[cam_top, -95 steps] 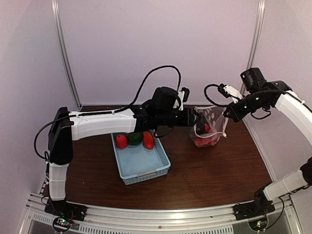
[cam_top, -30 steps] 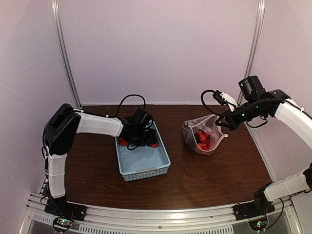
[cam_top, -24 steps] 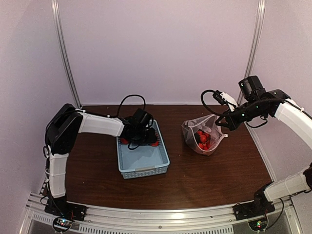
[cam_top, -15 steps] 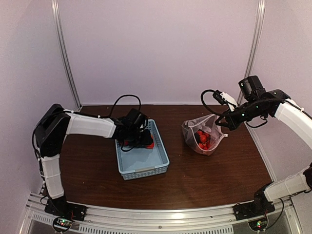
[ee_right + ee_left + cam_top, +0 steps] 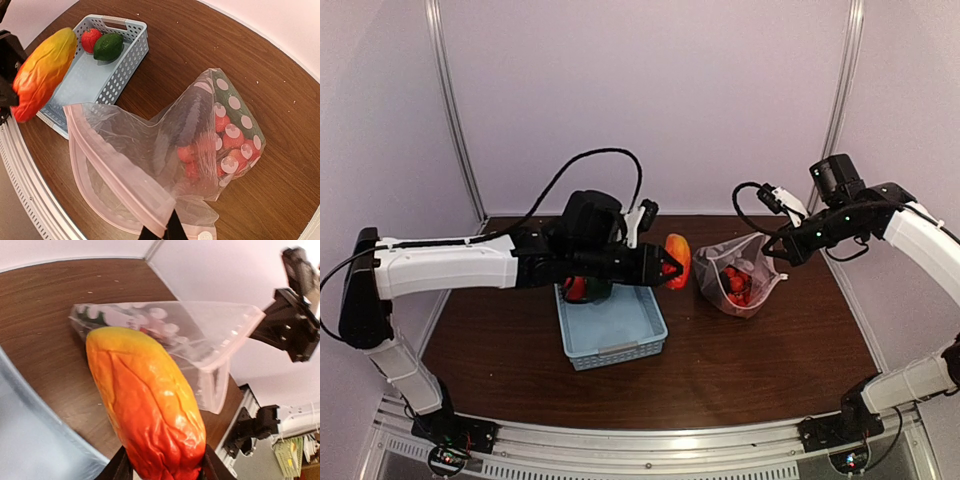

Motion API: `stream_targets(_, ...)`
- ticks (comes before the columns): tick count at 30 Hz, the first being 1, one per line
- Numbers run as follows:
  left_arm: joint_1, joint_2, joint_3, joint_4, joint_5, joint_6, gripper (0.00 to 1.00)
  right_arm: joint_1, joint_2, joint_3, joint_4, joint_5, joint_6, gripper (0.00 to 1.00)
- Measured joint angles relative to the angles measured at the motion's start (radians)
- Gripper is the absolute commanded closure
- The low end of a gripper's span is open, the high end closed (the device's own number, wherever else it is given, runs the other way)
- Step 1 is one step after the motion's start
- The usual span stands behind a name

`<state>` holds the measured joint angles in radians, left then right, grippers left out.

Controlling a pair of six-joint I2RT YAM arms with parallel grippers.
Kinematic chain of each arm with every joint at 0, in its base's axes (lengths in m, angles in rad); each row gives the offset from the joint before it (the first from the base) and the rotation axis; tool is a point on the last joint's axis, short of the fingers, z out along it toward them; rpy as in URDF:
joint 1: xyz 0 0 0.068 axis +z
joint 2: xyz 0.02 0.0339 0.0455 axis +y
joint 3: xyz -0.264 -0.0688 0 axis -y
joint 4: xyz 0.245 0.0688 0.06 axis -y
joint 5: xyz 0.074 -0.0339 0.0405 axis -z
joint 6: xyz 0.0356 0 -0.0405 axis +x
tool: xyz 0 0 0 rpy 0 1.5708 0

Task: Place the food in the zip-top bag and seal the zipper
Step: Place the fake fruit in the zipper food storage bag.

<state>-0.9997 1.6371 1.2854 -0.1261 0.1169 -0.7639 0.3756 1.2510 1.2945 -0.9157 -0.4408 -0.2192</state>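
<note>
My left gripper (image 5: 162,471) is clamped on the base of the red pepper (image 5: 150,400), which hangs at centre frame in the top view, just left of the bag (image 5: 735,282). My right gripper (image 5: 161,231) pinches the bag's rim, its mouth gaping. Red fruits (image 5: 231,142) lie inside. A tomato (image 5: 90,38) and a green pepper (image 5: 108,46) sit in the basket (image 5: 132,52).

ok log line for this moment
left gripper: red pepper held, near zip-top bag mouth | right gripper: holds bag open | basket: tomato, green pepper
</note>
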Motion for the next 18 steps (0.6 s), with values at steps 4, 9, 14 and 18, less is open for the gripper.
stream_targets(4, -0.044, 0.059, 0.089, 0.035, 0.138, 0.022, 0.74, 0.000, 0.000, 0.013, 0.000, 0.029, 0.010, 1.00)
stream_targets(9, -0.100, 0.118, 0.197, 0.055, 0.260, 0.040, 0.74, 0.000, 0.000, 0.025, -0.002, 0.058, 0.016, 1.00)
stream_targets(14, -0.138, 0.179, 0.257, 0.081, 0.347, 0.021, 0.75, 0.000, 0.000, 0.034, -0.008, 0.071, 0.021, 1.00)
stream_targets(18, -0.146, 0.267, 0.290, 0.128, 0.371, -0.044, 0.77, 0.000, 0.006, 0.062, -0.015, 0.071, 0.025, 1.00)
